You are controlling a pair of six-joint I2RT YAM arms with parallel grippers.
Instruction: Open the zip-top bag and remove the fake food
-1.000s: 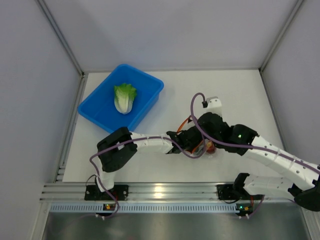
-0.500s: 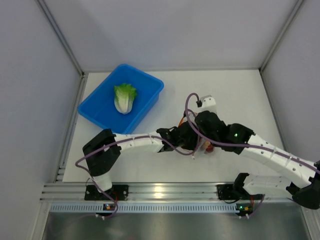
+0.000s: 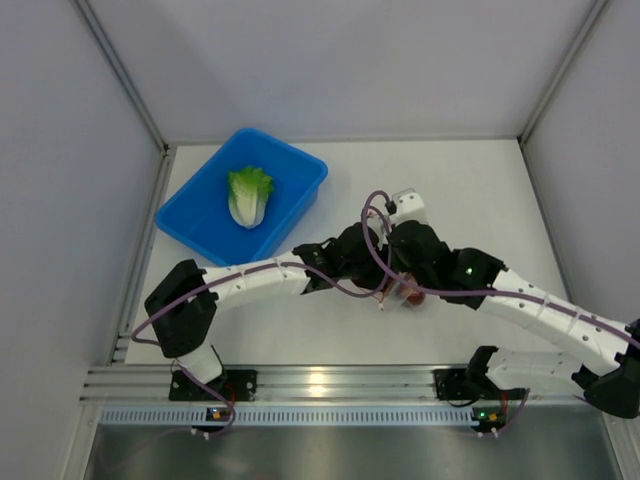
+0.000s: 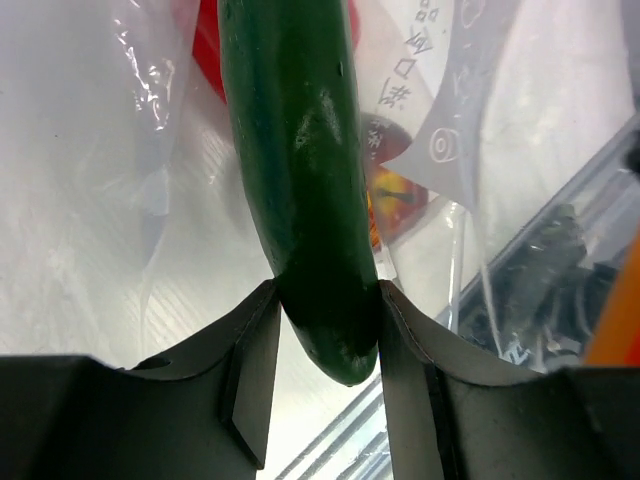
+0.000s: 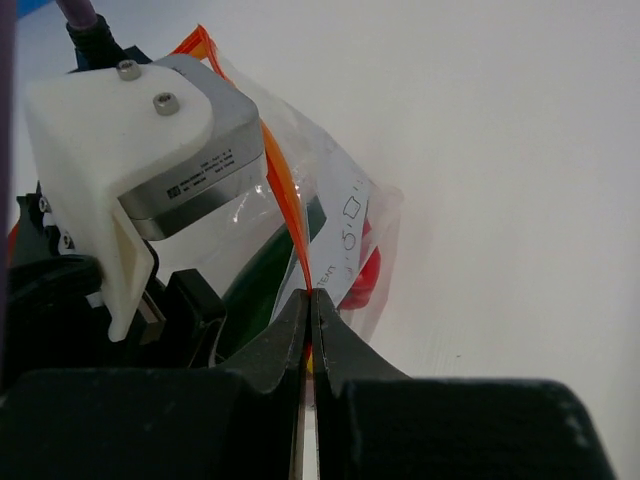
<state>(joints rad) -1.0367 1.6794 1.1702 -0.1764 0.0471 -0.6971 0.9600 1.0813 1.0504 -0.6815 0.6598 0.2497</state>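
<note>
One clear zip-top bag [image 3: 405, 295] lies mid-table [image 3: 480, 190], its orange zipper strip [image 5: 285, 190] pinched in the tightly closed right gripper [image 5: 310, 300]. Inside, the left gripper [image 4: 328, 300] clamps a dark green cucumber [image 4: 295, 170] beside a red pepper [image 4: 205, 50]. Well apart, a lettuce head [image 3: 249, 195] sits in a blue bin [image 3: 300, 160].

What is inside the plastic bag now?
A green cucumber, held by the left gripper, and a red piece behind it show through the bag. A red-and-yellow round piece and a white paper with writing also show.
</note>
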